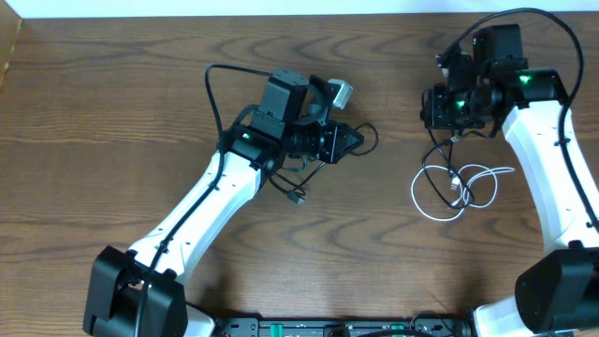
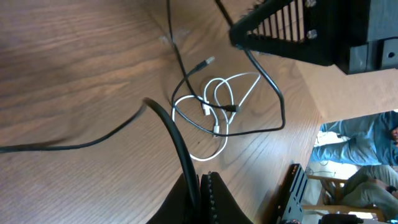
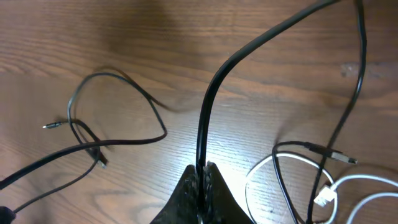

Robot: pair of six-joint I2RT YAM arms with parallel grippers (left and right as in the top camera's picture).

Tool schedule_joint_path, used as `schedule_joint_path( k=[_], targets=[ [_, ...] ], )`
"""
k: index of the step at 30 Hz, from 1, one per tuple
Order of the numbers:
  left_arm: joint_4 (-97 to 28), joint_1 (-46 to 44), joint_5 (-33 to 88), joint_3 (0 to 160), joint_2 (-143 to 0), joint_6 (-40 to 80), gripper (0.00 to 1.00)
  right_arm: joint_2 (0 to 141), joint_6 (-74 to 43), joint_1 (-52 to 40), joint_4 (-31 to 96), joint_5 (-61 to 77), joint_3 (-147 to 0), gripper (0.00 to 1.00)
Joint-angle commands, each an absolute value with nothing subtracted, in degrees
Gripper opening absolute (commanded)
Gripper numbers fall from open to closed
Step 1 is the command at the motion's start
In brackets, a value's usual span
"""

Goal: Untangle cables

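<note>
Looked mid-pull: left gripper (image 2: 202,179) and right gripper (image 3: 202,169) were both pinched shut on the black cable (image 3: 206,112), which looped through the white cable (image 1: 456,187) coiled on the table (image 1: 112,140). Next move probably needed the right gripper to open and re-grip.

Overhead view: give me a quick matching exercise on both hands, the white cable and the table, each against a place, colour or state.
Things:
1. left hand
2. right hand
3. white cable
4. table

Descriptions:
a. coiled in loose loops on the wood
b. brown wood grain
c. far right side, next to the white loops
d. near the table's middle

Pairs: 1-d, 2-c, 3-a, 4-b. Each hand pinches black cable.
</note>
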State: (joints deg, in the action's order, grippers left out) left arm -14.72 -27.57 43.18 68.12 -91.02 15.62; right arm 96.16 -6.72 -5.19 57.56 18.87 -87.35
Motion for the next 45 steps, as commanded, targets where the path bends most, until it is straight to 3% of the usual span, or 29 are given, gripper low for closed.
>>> schedule_joint_path(
  k=[1,3,4,7,12,15,22,32,38,40,42,45],
  targets=[
    [-14.5,-27.73,42.83,68.36,-91.31,14.68,0.08,96.55,-4.99,-6.15,57.17,19.44,-87.2,0.01],
    [-14.48,-27.75,43.03,68.36,-91.31,14.7,0.08,96.71,-4.99,-6.17,57.14,19.44,-87.18,0.07],
    [-14.48,-27.75,43.0,68.36,-91.31,14.7,0.08,96.82,-4.99,-6.17,57.14,19.42,-87.15,0.17],
    [-14.46,-27.75,43.31,68.36,-91.31,14.94,0.08,97.54,-4.97,-6.2,56.86,19.42,-86.56,0.29],
    [-12.88,-27.75,49.36,68.36,-91.31,14.7,0.08,98.59,-3.33,-6.22,54.54,20.23,-83.09,0.33],
    [-9.61,-27.7,56.38,68.36,-91.31,15.05,0.08,98.59,6.04,-6.22,54.72,27.64,-81.25,0.35],
    [-7.33,-27.62,61.54,68.36,-91.31,20.49,0.08,98.59,25.71,-6.22,58.28,44.03,-80.77,0.62],
    [-7.29,-27.57,61.52,68.36,-91.31,20.71,0.08,98.59,27.33,-6.22,56.07,47.35,-80.77,0.82],
    [-7.14,-27.57,61.54,68.36,-91.31,20.8,0.08,98.59,27.31,-6.22,54.54,50.0,-80.77,0.78],
    [-7.14,-27.57,61.56,68.36,-91.31,21.43,0.08,98.59,27.31,-6.22,54.06,50.39,-80.77,0.64],
    [-7.11,-27.57,61.8,68.36,-91.31,21.58,0.08,98.59,27.31,-6.22,53.67,50.57,-80.77,0.41],
    [-6.94,-27.57,62.57,68.36,-91.31,21.61,0.08,98.59,27.31,-6.24,53.52,50.59,-80.77,0.2]
  ],
)
